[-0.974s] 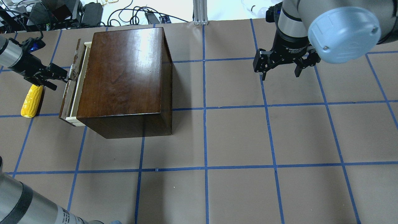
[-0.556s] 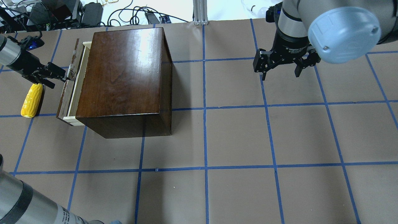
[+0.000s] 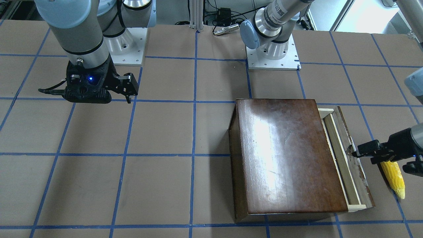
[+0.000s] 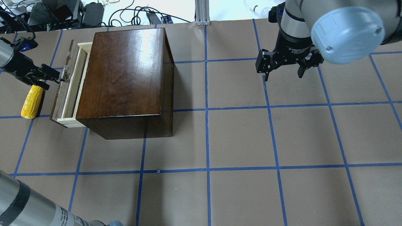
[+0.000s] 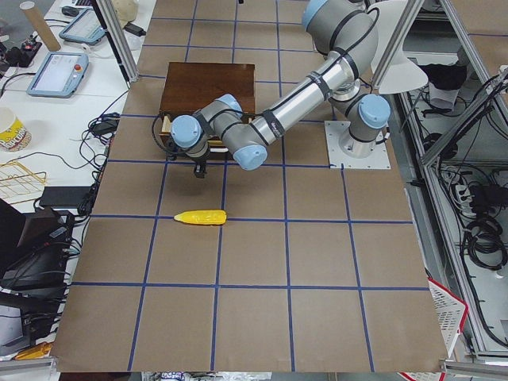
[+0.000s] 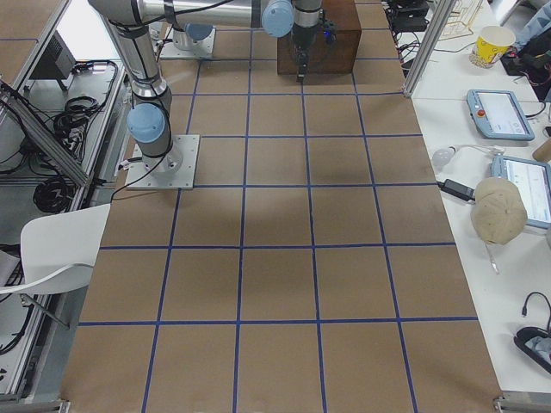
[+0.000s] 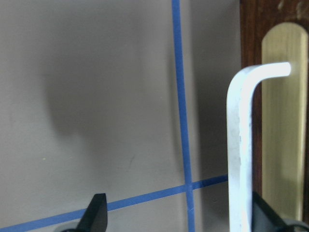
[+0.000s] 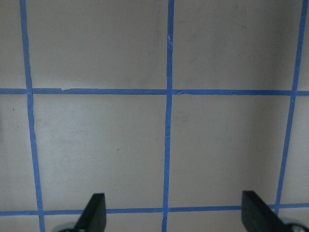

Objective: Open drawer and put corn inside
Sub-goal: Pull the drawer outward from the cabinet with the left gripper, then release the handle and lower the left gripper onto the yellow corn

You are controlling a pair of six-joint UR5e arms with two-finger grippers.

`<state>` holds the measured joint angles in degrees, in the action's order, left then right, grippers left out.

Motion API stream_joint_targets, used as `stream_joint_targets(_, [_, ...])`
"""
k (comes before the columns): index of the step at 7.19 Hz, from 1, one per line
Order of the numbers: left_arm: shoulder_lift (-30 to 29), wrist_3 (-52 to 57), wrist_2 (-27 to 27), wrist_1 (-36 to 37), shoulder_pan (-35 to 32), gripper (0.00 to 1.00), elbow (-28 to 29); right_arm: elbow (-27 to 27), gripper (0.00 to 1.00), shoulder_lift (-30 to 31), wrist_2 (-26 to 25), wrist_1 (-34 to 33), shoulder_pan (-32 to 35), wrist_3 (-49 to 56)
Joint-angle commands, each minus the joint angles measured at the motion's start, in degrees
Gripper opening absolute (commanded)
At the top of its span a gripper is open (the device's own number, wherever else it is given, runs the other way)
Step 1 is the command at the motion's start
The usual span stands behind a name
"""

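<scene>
The glossy dark-brown box (image 4: 122, 75) stands at the table's far left. Its drawer (image 4: 67, 89) is drawn partly out, showing the pale-wood tray and the dark front panel (image 3: 355, 165). My left gripper (image 4: 52, 82) is at the whitish handle (image 7: 240, 145). Its jaws are wide apart in the left wrist view, and the handle lies just inside one finger (image 7: 263, 212). The yellow corn (image 4: 31, 102) lies on the table just left of the drawer front, below the left gripper. My right gripper (image 4: 283, 76) is open and empty, above the table at the far right.
Blue tape lines grid the brown table (image 4: 238, 138). Cables and boxes lie beyond the far edge (image 4: 94, 12). An aluminium post (image 4: 202, 12) stands at the far middle. The right arm's elbow (image 4: 345, 31) hangs over the far right corner.
The drawer has slid further out of the box to the left. My left gripper has moved left with the handle. The corn and the right arm have not moved.
</scene>
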<state>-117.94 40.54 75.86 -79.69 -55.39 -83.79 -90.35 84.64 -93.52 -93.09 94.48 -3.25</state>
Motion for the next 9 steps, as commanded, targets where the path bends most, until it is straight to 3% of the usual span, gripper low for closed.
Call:
stream_joint_targets(1, [-0.62, 0.59, 0.87, -0.02, 0.37, 1.0, 1.61, 0.0, 1.0, 0.0, -0.09, 0.01, 0.0, 0.0])
stream_joint_targets(7, [-0.1, 0.68, 3.59, -0.73, 1.43, 1.0, 4.24, 0.0, 1.0, 0.0, 0.0, 0.02, 0.0, 0.0])
stream_joint_targets(9, [-1.05, 0.51, 8.49, 0.06, 1.52, 1.0, 8.1, 0.0, 1.0, 0.0, 0.0, 0.02, 0.0, 0.0])
